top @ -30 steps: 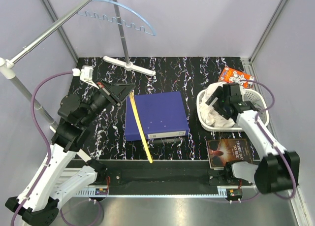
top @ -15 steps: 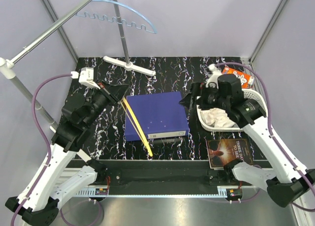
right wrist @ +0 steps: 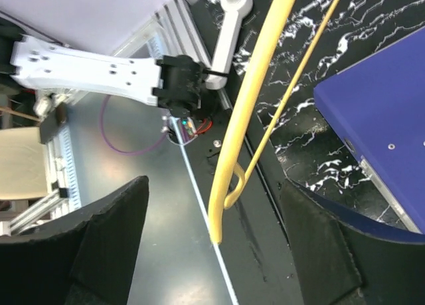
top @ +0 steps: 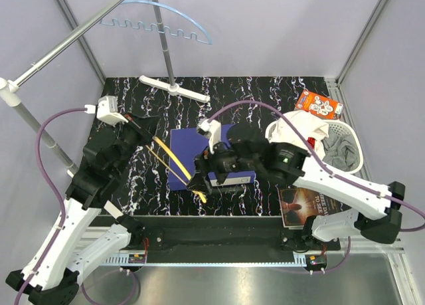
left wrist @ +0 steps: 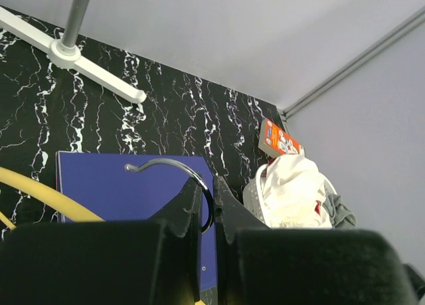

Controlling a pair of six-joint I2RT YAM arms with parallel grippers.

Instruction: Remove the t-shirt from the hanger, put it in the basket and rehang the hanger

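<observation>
The white t-shirt (top: pixel 300 128) with red print lies bunched in the white basket (top: pixel 350 136) at the right, off the hanger; it also shows in the left wrist view (left wrist: pixel 292 189). The bare yellow hanger (top: pixel 174 163) slants over the left edge of the blue binder. My left gripper (top: pixel 147 127) is shut on its metal hook (left wrist: pixel 174 165). My right gripper (top: pixel 199 183) is open, its jaws spread wide on either side of the hanger's lower end (right wrist: pixel 247 125) without touching it.
The blue binder (top: pixel 226 145) lies mid-table. An orange snack box (top: pixel 320 103) sits behind the basket and a book (top: pixel 309 205) lies at the front right. A rack stand (top: pixel 174 88) with a light blue hanger (top: pixel 166 19) is at the back.
My right arm has swung left from the basket, across the binder, to the hanger's lower end. My left gripper has shifted the hanger slightly left.
</observation>
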